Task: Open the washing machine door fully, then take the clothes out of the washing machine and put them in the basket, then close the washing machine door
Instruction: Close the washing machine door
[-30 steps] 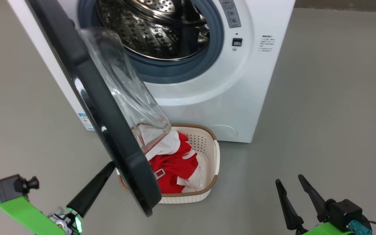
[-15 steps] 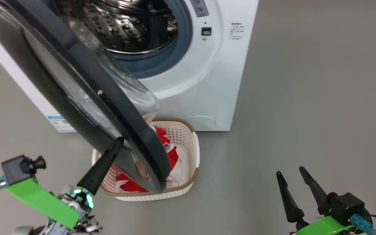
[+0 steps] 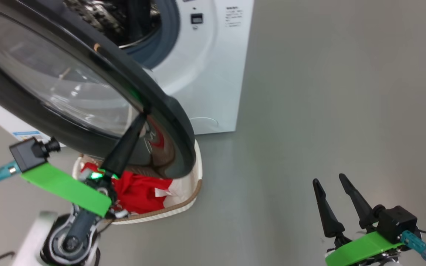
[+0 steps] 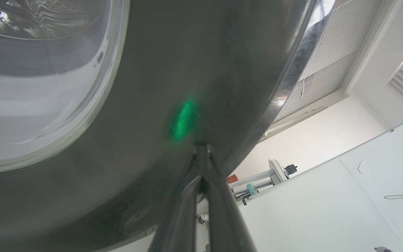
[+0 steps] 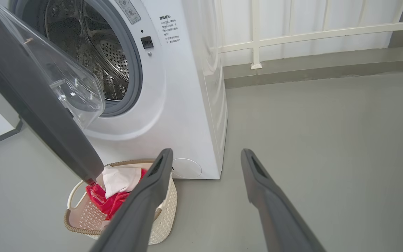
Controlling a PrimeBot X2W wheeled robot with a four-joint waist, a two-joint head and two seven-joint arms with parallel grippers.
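Observation:
The washing machine [image 3: 213, 74] stands at the top of the head view, its steel drum [image 5: 93, 59] bare. The washing machine door [image 3: 168, 111] hangs partly open, its black outer face and glass window turned toward me, above the basket. My left gripper [image 3: 141, 119] is shut, with its tips pressed against the door's black rim [image 4: 187, 52]; in the left wrist view the left gripper [image 4: 201, 148] touches that rim. The basket [image 3: 194, 184] sits on the floor below the door with the red and white clothes [image 3: 139, 192] in it. My right gripper [image 3: 328, 179] is open and holds nothing.
Bare grey floor [image 3: 327, 92] spreads to the right of the machine. A blue sticker [image 3: 26, 135] shows low on the machine's front. In the right wrist view the basket [image 5: 82, 217] stands in front of the machine [image 5: 184, 105], and a white railing [image 5: 255, 42] runs behind.
The door has swung toward the machine, from edge-on to showing its outer face, with my shut left gripper following against its rim. The head camera has shifted too. The right gripper stays open.

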